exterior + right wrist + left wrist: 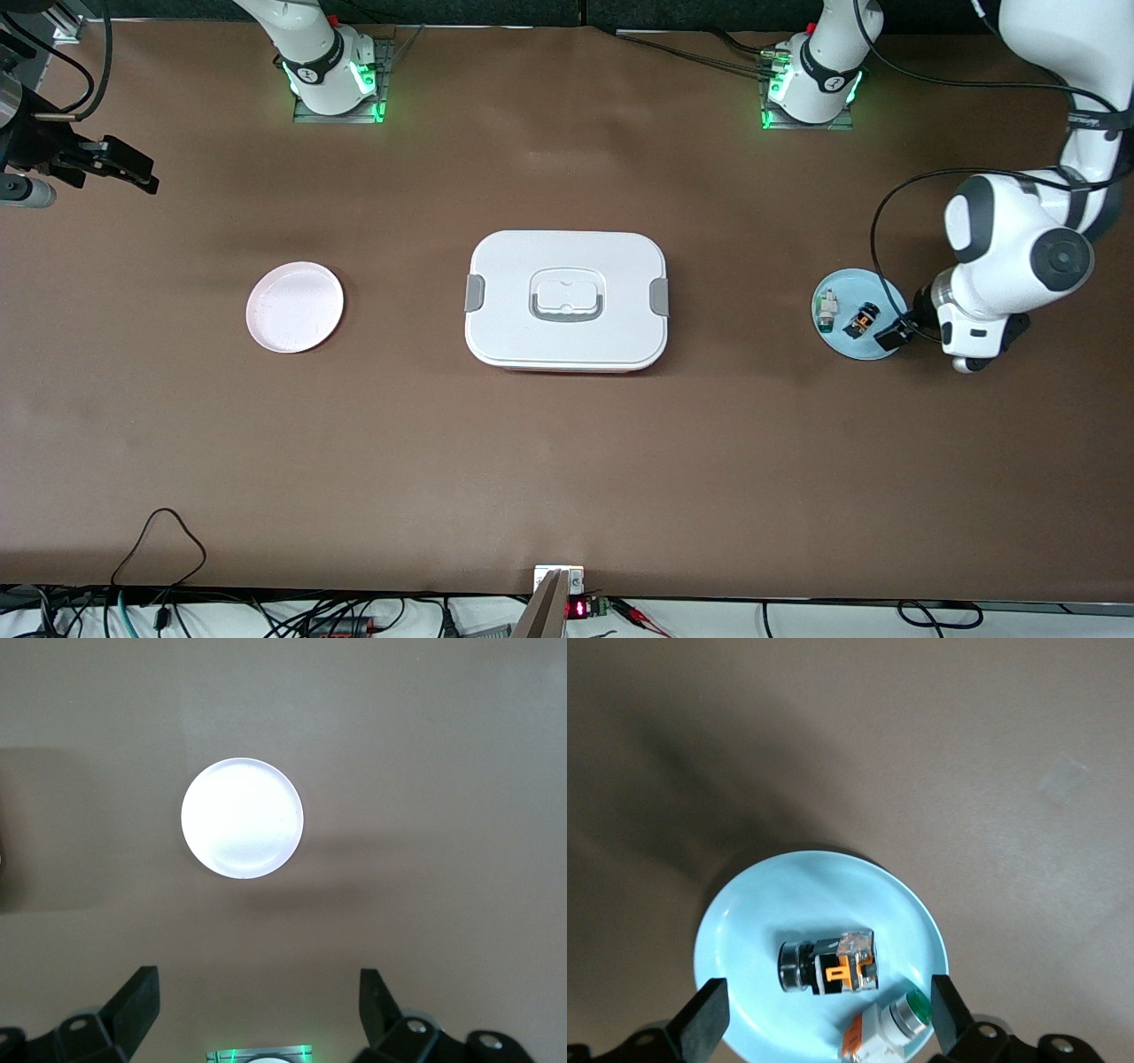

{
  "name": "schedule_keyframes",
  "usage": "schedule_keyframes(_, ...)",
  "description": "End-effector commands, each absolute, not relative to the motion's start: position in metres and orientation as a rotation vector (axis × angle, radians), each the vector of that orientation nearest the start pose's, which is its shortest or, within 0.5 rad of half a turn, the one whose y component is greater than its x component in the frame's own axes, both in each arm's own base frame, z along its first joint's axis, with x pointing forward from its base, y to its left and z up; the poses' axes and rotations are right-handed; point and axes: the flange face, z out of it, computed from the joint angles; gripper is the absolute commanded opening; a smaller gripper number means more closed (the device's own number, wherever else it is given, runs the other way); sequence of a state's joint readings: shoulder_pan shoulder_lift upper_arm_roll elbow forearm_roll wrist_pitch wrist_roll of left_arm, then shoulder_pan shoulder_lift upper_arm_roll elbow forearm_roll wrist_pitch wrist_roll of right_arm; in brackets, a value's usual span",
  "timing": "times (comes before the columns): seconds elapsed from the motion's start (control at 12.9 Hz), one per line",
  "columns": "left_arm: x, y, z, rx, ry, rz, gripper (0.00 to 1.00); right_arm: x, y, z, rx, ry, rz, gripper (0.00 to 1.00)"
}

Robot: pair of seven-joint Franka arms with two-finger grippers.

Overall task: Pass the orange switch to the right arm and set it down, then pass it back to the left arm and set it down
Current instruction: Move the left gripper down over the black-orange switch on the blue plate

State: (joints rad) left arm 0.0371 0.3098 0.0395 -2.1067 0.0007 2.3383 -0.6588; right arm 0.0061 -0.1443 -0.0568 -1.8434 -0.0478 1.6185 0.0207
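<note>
Two plates (295, 307), two components (860, 320), one box (567, 299)

The orange switch (860, 320) is tiny and black with orange marks. It lies on its side on a blue plate (842, 346) at the left arm's end of the desk. The box (567, 299) is big and white with grey clips. It sits shut mid-desk.

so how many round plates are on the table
2. A round pink plate lies toward the right arm's end of the table; a round light-blue plate lies toward the left arm's end, holding two small components. None appears hidden.
</note>
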Motion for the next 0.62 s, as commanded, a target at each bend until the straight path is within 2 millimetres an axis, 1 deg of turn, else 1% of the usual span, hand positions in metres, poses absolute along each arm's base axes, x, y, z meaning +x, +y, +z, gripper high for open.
schedule_keyframes(0.0,0.542,0.04,0.249,-2.902,-1.186,0.027,1.0,0.498,-0.034,0.583,-3.174,0.119,0.123,1.0)
schedule_keyframes(0.15,0.534,0.038,0.234,-2.91,-1.19,-0.017,1.0,0.498,-0.032,0.583,-3.176,0.114,0.123,1.0)
schedule_keyframes(0.39,0.533,0.035,0.215,-2.909,-1.187,-0.013,1.0,0.498,-0.024,0.587,-3.181,0.088,0.111,1.0)
schedule_keyframes(0.46,0.531,0.033,0.213,-2.91,-1.18,-0.006,1.0,0.497,-0.025,0.587,-3.18,0.093,0.125,1.0)
schedule_keyframes(0.54,0.529,0.033,0.21,-2.909,-1.179,0.001,1.0,0.498,-0.025,0.591,-3.181,0.094,0.111,1.0)
